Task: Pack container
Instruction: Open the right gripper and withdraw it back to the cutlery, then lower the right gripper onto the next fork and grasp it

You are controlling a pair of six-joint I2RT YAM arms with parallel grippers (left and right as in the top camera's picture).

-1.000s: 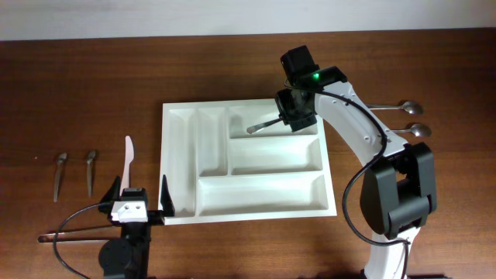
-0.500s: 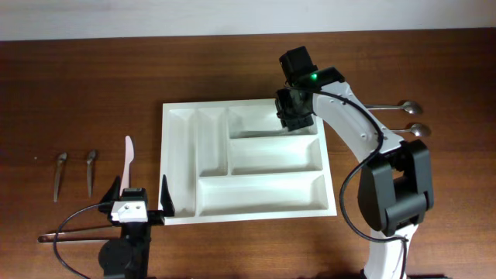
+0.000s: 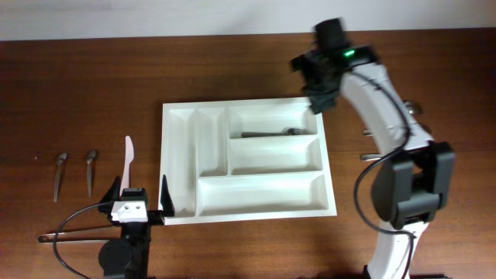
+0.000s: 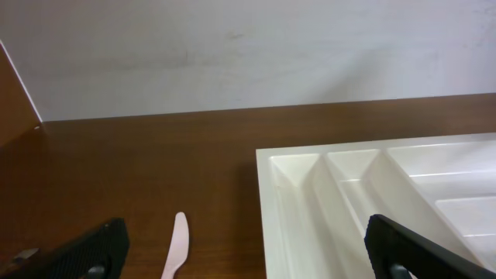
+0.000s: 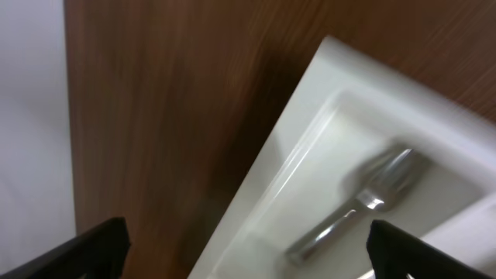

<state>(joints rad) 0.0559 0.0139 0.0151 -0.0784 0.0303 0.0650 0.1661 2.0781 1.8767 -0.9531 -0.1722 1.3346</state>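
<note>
Entry: large white rectangular moulded-plastic cutlery tray [image 3: 260, 194] with five compartments, lying flat at table centre, with one steel fork [image 5: 364, 205] in its 12 o'clock wide compartment. I judge it light, stiff, smooth and liable to slide on the wood, and best gripped by the raised outer rim or a divider wall. Right gripper [image 3: 319, 77] hovers off the 1 o'clock corner and left gripper [image 3: 141, 194] waits beside the 7 o'clock corner, both spread wide and empty. There is bare wood along the 12 o'clock rim, a pale plastic knife [image 3: 129, 159] and two small metal spoons [image 3: 60, 172] at 9 o'clock, and further spoons [image 3: 413, 109] under the right arm at 3 o'clock.
</note>
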